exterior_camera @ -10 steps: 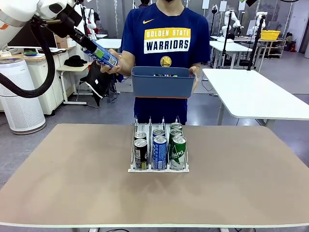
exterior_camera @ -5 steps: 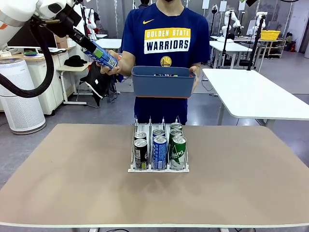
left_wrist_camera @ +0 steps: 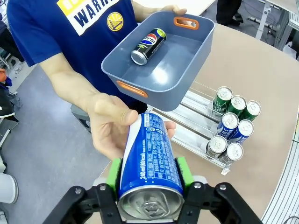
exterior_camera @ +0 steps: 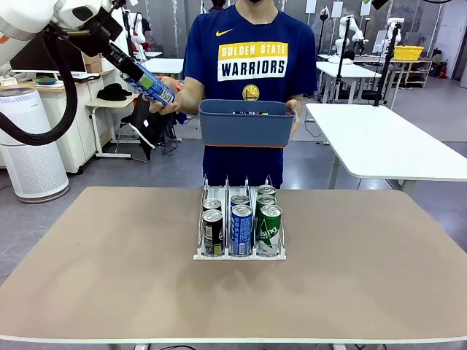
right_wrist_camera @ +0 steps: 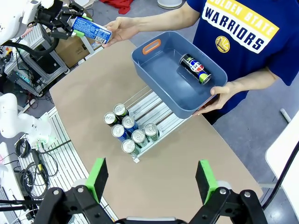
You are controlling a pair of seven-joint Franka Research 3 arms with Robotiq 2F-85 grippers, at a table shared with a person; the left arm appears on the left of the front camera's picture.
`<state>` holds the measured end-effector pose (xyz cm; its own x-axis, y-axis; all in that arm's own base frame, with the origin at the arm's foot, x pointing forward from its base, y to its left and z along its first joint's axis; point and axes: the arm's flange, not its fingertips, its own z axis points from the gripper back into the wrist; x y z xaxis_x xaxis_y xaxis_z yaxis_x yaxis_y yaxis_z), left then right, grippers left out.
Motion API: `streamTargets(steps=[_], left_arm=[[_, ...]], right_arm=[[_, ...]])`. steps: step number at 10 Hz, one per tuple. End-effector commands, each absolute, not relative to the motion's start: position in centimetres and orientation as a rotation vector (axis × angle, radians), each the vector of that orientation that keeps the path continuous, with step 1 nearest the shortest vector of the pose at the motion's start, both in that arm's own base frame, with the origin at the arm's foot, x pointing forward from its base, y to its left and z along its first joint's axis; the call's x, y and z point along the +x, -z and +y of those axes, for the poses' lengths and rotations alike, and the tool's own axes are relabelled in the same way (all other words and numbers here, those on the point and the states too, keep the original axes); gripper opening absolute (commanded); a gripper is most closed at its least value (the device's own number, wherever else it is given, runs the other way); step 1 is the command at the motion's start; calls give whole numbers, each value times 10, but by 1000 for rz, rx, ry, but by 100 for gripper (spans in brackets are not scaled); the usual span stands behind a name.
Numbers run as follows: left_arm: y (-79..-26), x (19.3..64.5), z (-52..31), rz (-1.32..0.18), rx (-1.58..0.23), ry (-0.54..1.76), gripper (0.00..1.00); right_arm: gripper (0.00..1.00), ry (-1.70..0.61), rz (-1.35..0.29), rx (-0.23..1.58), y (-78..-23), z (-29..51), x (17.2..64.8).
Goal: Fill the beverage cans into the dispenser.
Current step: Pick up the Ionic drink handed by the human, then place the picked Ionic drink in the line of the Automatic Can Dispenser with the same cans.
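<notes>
A person in a blue shirt (exterior_camera: 249,73) printed "GOLDEN STATE WARRIORS" in yellow and white stands at the far side of a tan worktop (exterior_camera: 109,277). The left end effector (left_wrist_camera: 148,171), raised above the worktop's far left corner, pinches a blue can (left_wrist_camera: 149,158) between its green pads. The can carries small white print too fine to read. Its long axis slants down from the arm towards the person, with the silver pull-tab top facing the wrist and the other end lying in the person's hand (left_wrist_camera: 110,126). The person's other hand holds a dark blue tub (left_wrist_camera: 173,70) with orange handle slots over the far end of the dispenser. A black can (left_wrist_camera: 148,45) with a Pepsi logo lies on its side in the tub. The white wire dispenser (exterior_camera: 239,256) sits mid-worktop, its lanes running towards the person. Seven cans stand upright at its near end: two black cans (exterior_camera: 212,232) in the left lane, two blue cans (exterior_camera: 241,230) in the middle lane, and three green cans (exterior_camera: 269,230) with white script in the right lane. The right end effector (right_wrist_camera: 152,179) hangs high over the worktop, its pads spread wide and holding nothing. A white table (exterior_camera: 387,146) stands behind, to the right.
</notes>
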<state>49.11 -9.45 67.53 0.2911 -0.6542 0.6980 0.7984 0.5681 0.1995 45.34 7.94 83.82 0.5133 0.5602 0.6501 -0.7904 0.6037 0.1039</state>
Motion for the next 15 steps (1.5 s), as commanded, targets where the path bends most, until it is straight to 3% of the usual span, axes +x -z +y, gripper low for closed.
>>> streamTargets(steps=[1, 15], left_arm=[[-675, 491, -94, -827, -210, 970, 0], [-675, 491, -94, -827, -210, 970, 0]], right_arm=[[100, -832, -607, 423, -838, 80, 452], [100, -832, -607, 423, -838, 80, 452]])
